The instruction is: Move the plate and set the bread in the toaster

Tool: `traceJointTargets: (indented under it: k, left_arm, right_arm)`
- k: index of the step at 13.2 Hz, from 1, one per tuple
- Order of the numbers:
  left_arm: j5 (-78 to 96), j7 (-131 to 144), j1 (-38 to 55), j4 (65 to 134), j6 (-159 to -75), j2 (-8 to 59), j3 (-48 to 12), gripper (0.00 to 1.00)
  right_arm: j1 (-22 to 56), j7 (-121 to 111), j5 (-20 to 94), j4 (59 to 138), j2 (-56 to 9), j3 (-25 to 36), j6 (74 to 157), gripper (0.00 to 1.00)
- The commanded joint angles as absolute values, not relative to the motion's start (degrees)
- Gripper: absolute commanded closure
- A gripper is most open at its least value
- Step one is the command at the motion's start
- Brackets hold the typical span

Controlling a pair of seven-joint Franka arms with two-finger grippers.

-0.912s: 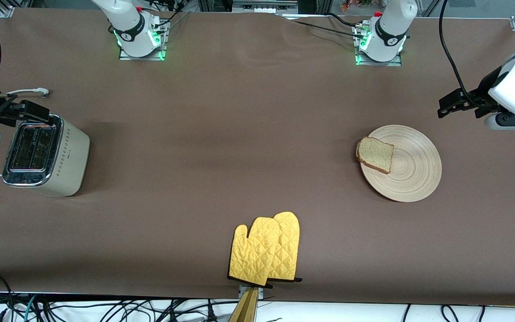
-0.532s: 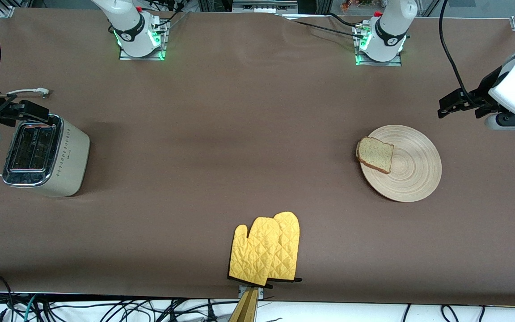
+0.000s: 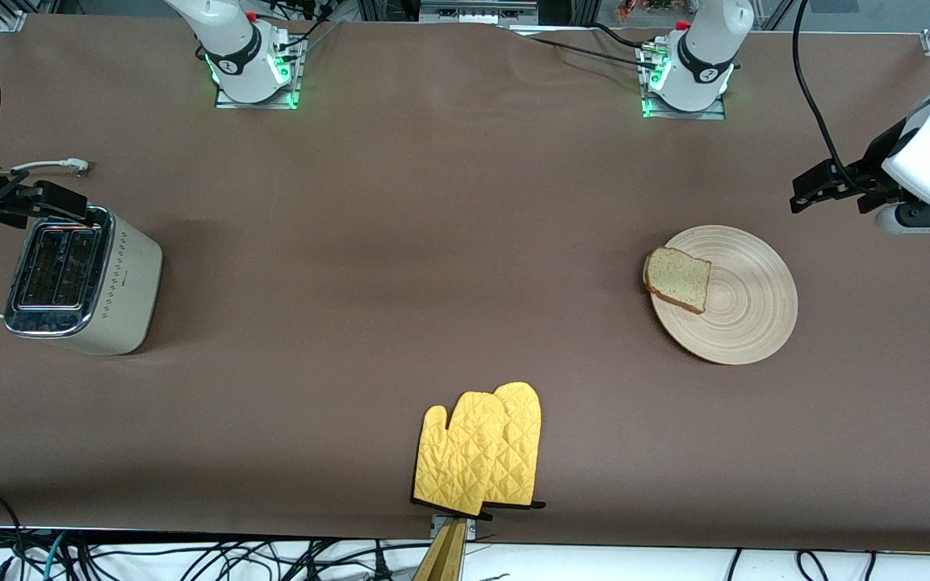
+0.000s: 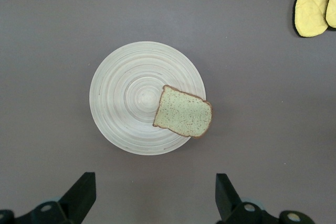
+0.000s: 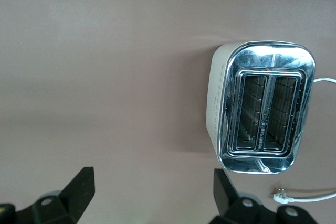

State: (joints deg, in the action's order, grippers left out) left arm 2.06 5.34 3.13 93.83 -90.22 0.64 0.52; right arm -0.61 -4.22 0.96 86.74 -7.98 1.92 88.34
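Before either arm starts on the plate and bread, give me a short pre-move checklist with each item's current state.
1. Left gripper open, up above the table beside the round light-wood plate: ok.
2. Right gripper open, over the table by the cream toaster with chrome top: ok.
3. Brown-crusted bread slice lies on plate, overhanging its rim: ok.
4. Toaster slots free of bread: ok.
5. Toaster's white cord plugged in: not ok.
6. Yellow quilted oven mitts apart from plate: ok.

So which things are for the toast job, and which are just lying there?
For the job:
- plate, toward the left arm's end
- bread, lying on the plate's edge
- toaster, toward the right arm's end

Just lying about:
- yellow oven mitts, nearest the front camera
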Motion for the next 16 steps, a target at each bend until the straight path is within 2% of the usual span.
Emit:
traceJointTargets:
  k: [1,16]
  left_arm:
    - [0.7,5.7,3.2,92.2,-89.9,1.3,0.2,0.0]
    - [0.8,5.9,3.2,91.2,-89.8,1.4,0.1,0.0]
  right_arm:
    - [-1.0,-3.5,0.6,86.8,-7.4,1.7,87.6,0.0]
    - [-1.0,-3.6,0.7,86.8,-7.4,1.7,87.6,0.0]
